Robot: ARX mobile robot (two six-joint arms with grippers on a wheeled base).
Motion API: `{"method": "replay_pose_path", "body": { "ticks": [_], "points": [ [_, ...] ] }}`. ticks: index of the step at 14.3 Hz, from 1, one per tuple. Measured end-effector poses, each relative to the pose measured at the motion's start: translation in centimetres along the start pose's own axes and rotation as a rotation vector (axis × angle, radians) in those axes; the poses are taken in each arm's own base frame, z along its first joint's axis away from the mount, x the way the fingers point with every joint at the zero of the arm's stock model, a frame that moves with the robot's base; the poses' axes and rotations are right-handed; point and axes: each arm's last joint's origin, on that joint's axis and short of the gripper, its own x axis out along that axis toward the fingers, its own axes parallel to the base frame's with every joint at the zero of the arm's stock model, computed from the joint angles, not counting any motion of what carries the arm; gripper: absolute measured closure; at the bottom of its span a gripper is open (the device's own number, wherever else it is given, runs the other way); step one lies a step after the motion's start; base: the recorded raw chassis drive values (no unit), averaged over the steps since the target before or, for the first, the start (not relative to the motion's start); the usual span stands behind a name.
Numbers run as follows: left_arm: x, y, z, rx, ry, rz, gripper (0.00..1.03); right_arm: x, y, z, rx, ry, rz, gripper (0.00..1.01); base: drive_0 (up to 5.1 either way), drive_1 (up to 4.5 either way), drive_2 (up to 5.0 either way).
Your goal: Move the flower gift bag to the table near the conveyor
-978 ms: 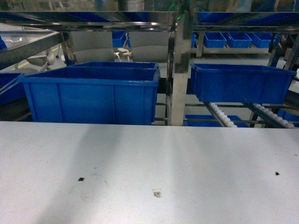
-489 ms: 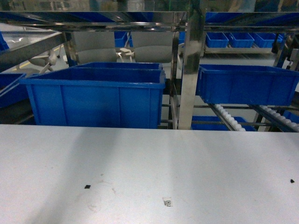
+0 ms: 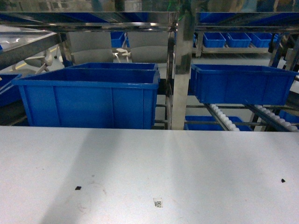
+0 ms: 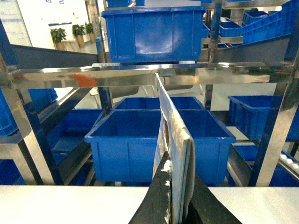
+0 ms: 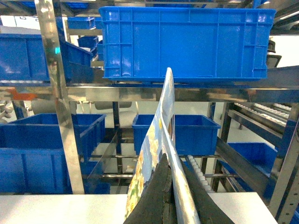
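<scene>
Both grippers are clamped on the flower gift bag (image 5: 161, 154): the left gripper (image 4: 180, 205) pinches one upright edge of it and the right gripper (image 5: 170, 200) pinches another, each held above the near edge of the white table (image 3: 149, 168). Beyond the table's far edge stand blue bins (image 3: 88, 98) on a steel rack, and the conveyor (image 3: 224, 116) with its white rollers slopes down toward the far right corner.

- big blue bin (image 3: 88, 100) sitting on the left of the rack
- another blue bin (image 3: 240, 84) to the right
- shiny steel post (image 3: 180, 74) standing between them
</scene>
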Motion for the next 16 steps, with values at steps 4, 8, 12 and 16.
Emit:
{"method": "replay_pose_path", "body": {
  "ticks": [4, 8, 12, 16],
  "points": [
    [0.0, 0.1, 0.0, 0.001, 0.002, 0.01, 1.01, 0.0, 0.0, 0.0, 0.0, 0.001, 0.004, 0.99, 0.0, 0.0, 0.0],
    [0.0, 0.0, 0.0, 0.0, 0.001, 0.006, 1.01, 2.0, -0.4, -0.8, -0.014, 0.059, 0.031, 0.99, 0.0, 0.0, 0.0],
    [0.0, 0.0, 0.0, 0.0, 0.002, 0.006, 1.01, 6.6, -1.1, -3.1, 0.003, 0.145, 0.059, 0.99, 0.0, 0.0, 0.0],
    [0.0, 0.0, 0.0, 0.0, 0.001, 0.007, 1.01, 10.4, -3.4, -8.0, 0.019, 0.298, 0.065, 0.99, 0.0, 0.0, 0.0]
  ]
}}
